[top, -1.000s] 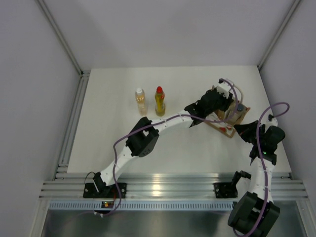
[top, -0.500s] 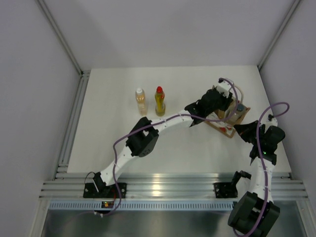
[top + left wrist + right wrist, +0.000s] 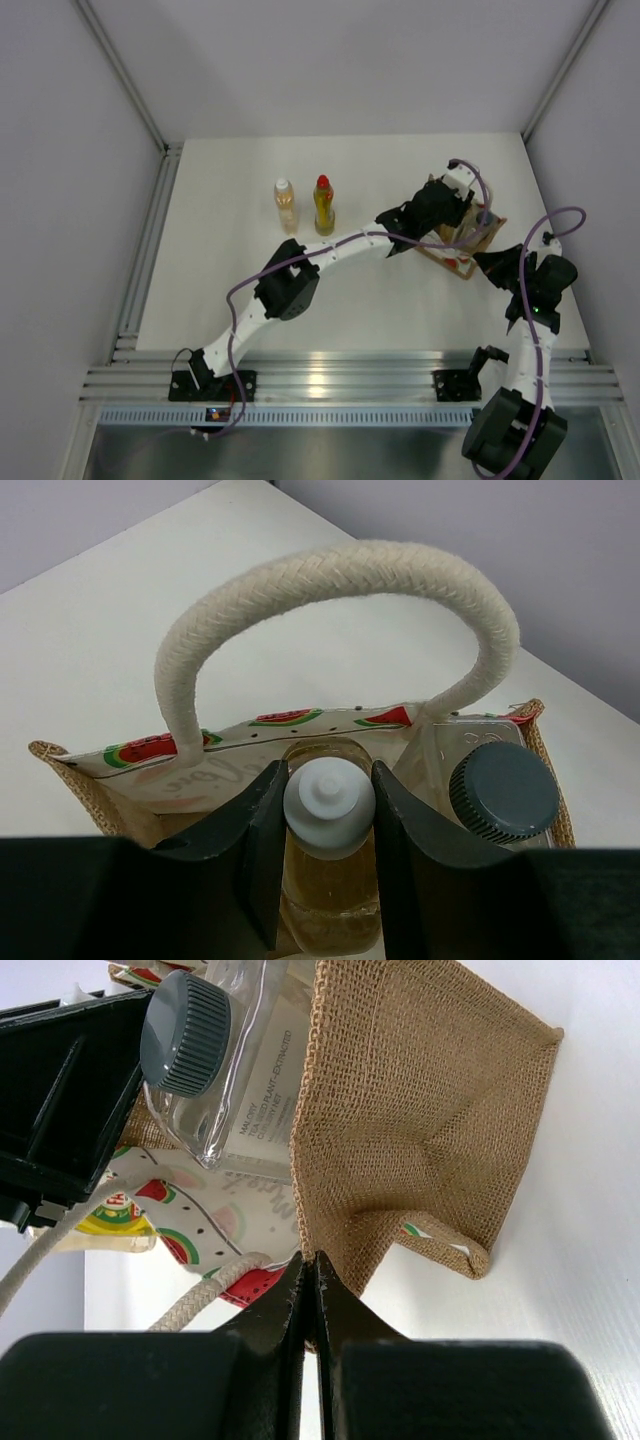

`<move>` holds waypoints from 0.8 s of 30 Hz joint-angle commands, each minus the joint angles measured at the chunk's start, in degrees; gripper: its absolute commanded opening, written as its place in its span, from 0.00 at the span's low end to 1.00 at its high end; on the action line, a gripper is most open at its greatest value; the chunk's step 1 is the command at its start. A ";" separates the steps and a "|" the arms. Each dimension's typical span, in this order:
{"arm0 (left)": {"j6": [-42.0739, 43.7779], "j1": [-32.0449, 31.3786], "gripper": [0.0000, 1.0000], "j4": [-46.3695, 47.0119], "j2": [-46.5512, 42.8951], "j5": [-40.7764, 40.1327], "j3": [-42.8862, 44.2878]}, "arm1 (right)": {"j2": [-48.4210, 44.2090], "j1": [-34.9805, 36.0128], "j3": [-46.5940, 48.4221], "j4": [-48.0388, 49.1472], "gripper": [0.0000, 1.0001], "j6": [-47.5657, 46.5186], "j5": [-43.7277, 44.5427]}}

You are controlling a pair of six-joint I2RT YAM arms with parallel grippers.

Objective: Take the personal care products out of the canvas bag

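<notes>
From above, the canvas bag [image 3: 465, 243] at the table's [image 3: 220, 280] right side is mostly hidden under the left arm's wrist, and its contents cannot be made out there. The left wrist view shows only the tops of an amber bottle [image 3: 330, 802] and a clear bottle [image 3: 503, 791] standing side by side inside the bag, with a rope handle [image 3: 335, 568] arching behind them. The left arm stretches far across, and the left gripper [image 3: 328, 780] is narrowed onto the amber bottle's white cap. The right arm bends inward, and the right gripper [image 3: 308, 1265] is pinched on the bag's woven edge. A second amber bottle [image 3: 285, 204] and a yellow bottle [image 3: 324, 205] stand upright on the table.
</notes>
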 commanded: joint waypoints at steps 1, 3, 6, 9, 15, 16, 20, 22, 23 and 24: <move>1.00 -0.45 0.00 6.02 -10.58 -1.55 4.85 | 1.03 0.42 -0.79 -0.18 0.00 -0.12 -1.00; 0.83 -0.45 0.00 6.11 -11.54 -1.64 4.94 | 1.20 0.42 -0.79 -0.17 0.00 -0.03 -1.00; -0.31 -0.54 0.00 6.11 -12.69 -1.03 4.94 | 0.94 0.42 -0.88 -0.17 0.00 -0.20 -1.00; -0.58 -0.63 0.00 6.28 -13.48 -0.94 5.29 | 0.41 0.42 -0.97 -0.26 0.00 -0.20 -0.82; -0.14 -0.72 0.00 6.02 -14.98 -1.29 5.73 | 0.59 0.42 -0.88 -0.17 0.00 -0.03 -0.74; 0.12 -0.63 0.00 5.93 -15.50 -1.38 5.64 | 0.68 0.42 -0.79 -0.17 0.00 -0.03 -0.73; 1.53 -0.63 0.00 5.76 -18.48 -2.69 4.68 | 1.03 0.42 -0.53 -0.17 0.00 0.24 -0.56; 2.40 -0.72 0.00 5.58 -19.46 -3.74 4.59 | 1.03 0.42 -0.44 -0.26 0.00 0.24 -0.56; 2.67 -0.63 0.00 5.50 -19.90 -4.01 4.59 | 1.03 0.42 -0.44 -0.26 0.00 0.24 -0.56; 2.85 -0.63 0.00 5.32 -20.77 -4.28 4.41 | 1.03 0.42 -0.44 -0.26 0.00 0.24 -0.56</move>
